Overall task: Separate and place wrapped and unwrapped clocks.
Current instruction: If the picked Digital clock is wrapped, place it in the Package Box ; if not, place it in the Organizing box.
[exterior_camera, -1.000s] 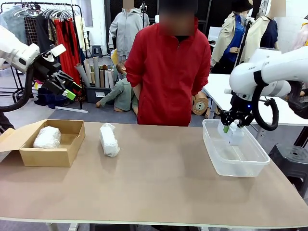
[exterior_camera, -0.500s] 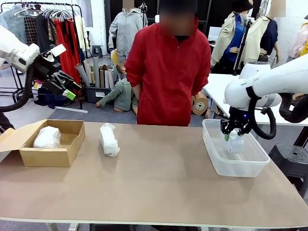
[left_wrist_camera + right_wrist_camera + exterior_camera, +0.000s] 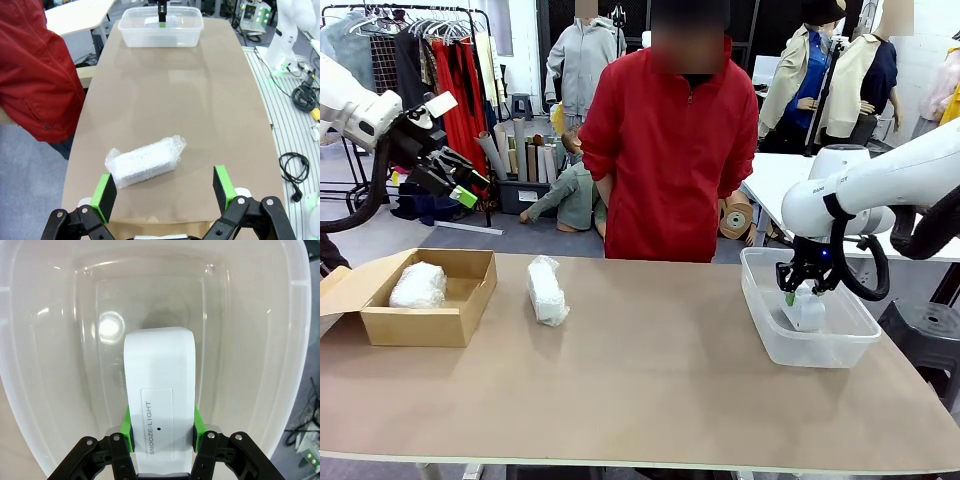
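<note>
My right gripper (image 3: pixel 802 298) is shut on the bare white unwrapped clock (image 3: pixel 160 385) and holds it low inside the clear plastic tub (image 3: pixel 760 310); the right wrist view shows the tub's bottom (image 3: pixel 80 340) just beyond the clock. One bubble-wrapped clock (image 3: pixel 547 290) lies on the table left of centre, also seen below my left gripper (image 3: pixel 164 187) as a wrapped clock (image 3: pixel 145 161). Another wrapped clock (image 3: pixel 418 285) rests in the cardboard box (image 3: pixel 470 300). My left gripper (image 3: pixel 455 180) hangs open, high above the box.
A person in a red jacket (image 3: pixel 670 150) stands at the far edge of the table, behind the middle. The brown tabletop (image 3: pixel 650 380) lies bare between box and tub except for the one wrapped clock. Cables (image 3: pixel 295 170) lie on the floor beside the table.
My right gripper has come down with the unwrapped clock from above the tub's rim to deep inside the tub. The left arm has stayed still.
</note>
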Robot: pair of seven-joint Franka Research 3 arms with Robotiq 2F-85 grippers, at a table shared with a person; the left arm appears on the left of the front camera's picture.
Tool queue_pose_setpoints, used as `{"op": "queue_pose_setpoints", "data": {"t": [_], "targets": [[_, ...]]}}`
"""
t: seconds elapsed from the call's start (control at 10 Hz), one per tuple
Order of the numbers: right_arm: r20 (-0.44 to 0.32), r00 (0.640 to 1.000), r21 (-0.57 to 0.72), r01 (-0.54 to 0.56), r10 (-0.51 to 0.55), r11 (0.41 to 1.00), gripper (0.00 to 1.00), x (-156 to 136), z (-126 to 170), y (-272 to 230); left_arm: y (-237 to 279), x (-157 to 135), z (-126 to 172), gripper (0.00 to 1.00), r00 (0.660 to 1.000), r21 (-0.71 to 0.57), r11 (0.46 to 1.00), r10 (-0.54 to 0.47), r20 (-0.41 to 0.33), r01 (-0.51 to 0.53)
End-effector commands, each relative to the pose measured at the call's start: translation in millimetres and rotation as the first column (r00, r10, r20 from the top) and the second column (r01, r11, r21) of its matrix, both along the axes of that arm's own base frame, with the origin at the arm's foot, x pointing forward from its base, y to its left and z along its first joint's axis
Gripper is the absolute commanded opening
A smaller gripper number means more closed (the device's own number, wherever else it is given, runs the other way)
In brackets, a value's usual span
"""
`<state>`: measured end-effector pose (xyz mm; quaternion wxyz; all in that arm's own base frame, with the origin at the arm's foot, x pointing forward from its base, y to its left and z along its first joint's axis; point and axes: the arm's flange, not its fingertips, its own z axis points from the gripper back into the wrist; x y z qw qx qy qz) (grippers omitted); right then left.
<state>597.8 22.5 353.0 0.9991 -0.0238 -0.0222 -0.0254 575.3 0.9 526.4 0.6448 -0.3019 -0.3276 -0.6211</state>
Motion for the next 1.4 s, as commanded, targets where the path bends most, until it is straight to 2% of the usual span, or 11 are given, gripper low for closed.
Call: {"op": "queue_pose_setpoints", "data": {"t": [0.0,0.1,0.2,0.3,0.7,0.8,1.3], "targets": [[0.011,1.000,-0.028,0.028,-0.028,0.999,0.00,0,2,2,0,-1,3,1.00,1.000,-0.001,1.000,0.000,0.004,0.000],[-0.009,1.000,-0.035,0.030,-0.030,0.999,0.02,1,-1,2,0,-1,3,1.00,1.000,-0.001,1.000,0.000,0.004,0.000],[-0.015,0.999,-0.036,0.031,-0.031,0.999,0.12,1,-1,2,0,-1,3,1.00,1.000,-0.001,1.000,0.000,0.004,0.000],[-0.019,0.999,-0.034,0.037,-0.038,0.999,0.16,1,-2,3,0,-1,3,1.00,1.000,-0.001,1.000,0.000,0.004,0.000],[-0.038,0.999,-0.036,0.032,-0.034,0.999,0.89,2,-2,2,0,-1,3,1.00,1.000,-0.001,1.000,0.000,0.004,0.000],[-0.041,0.998,-0.034,0.035,-0.036,0.999,1.00,2,-2,2,0,-1,3,1.00,1.000,-0.001,1.000,0.000,0.004,0.000],[-0.049,0.999,-0.026,0.011,-0.013,1.000,1.00,1,12,-2,0,-1,3,1.00,1.000,-0.001,1.000,0.000,0.004,0.000]]}}
